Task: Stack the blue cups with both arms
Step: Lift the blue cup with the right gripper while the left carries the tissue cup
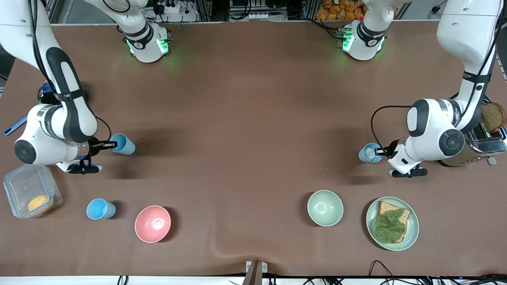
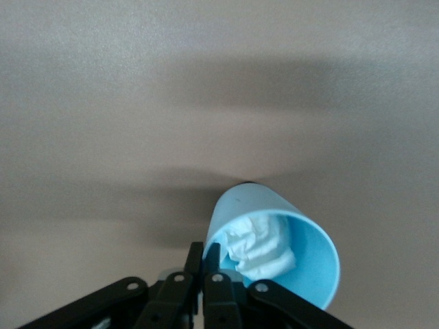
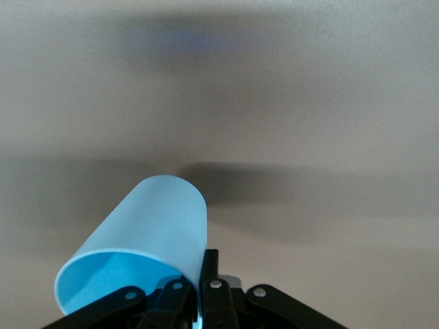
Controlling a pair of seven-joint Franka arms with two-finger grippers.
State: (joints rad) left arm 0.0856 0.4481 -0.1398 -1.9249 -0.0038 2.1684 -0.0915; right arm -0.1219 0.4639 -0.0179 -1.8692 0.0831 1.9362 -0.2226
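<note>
Three blue cups show in the front view. My right gripper (image 1: 107, 145) (image 3: 206, 264) is shut on the rim of one blue cup (image 1: 123, 144) (image 3: 147, 223), which leans on its side toward the middle of the table. At the left arm's end, my left gripper (image 1: 382, 151) (image 2: 204, 250) is shut on the rim of a paler blue cup (image 1: 370, 153) (image 2: 271, 209) with crumpled white paper inside. A third blue cup (image 1: 101, 208) stands free on the table, nearer to the front camera than the right gripper's cup.
A clear container (image 1: 16, 186) holding something orange sits beside the third cup. A pink bowl (image 1: 153, 223), a green bowl (image 1: 325, 208) and a plate (image 1: 412, 233) with bread and lettuce lie near the front edge. A toaster (image 1: 485, 144) stands by the left arm.
</note>
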